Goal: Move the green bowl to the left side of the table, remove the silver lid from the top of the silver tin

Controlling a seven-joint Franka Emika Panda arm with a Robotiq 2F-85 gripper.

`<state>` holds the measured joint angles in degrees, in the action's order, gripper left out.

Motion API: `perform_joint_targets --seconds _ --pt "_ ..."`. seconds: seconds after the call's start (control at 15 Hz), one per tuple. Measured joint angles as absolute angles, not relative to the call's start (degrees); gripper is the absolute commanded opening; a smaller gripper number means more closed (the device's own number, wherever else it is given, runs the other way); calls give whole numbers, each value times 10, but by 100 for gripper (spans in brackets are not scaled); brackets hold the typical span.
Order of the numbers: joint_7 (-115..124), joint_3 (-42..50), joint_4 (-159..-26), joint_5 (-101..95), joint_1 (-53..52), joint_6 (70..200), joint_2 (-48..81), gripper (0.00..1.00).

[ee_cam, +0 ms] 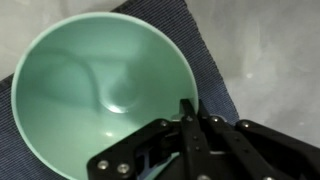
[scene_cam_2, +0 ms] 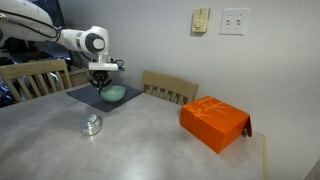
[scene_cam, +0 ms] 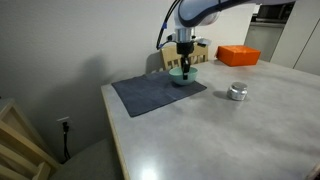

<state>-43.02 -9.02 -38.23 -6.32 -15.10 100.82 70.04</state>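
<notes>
Upright, mouth skyward: small round pale teal-green bowl [ee_cam: 100,90], glossy lighter inside, on dark cloth mat [ee_cam: 200,50]; pincer [ee_cam: 190,108] clamped narrow on its rim.

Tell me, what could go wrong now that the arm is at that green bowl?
The gripper seems to pinch just one edge of the small round pale green bowl, so it might tilt or slip when lifted.
The bowl sits on a dark blue-grey cloth mat; dragging it could bunch the cloth.
The small shiny silver tin stands nearby; a low sweep might knock it.
</notes>
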Motion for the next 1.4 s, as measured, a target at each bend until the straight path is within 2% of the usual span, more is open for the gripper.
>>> perform_joint_targets --seconds 0.13,0.47,0.73,1.4 --pt "-426 -86 -380 -80 -160 1007 701 35" --pt "-421 -82 -382 -100 -180 1004 740 73" --pt "-408 -61 -380 -137 -193 1026 741 99" --pt "-364 -26 -374 -194 -219 1086 728 100"
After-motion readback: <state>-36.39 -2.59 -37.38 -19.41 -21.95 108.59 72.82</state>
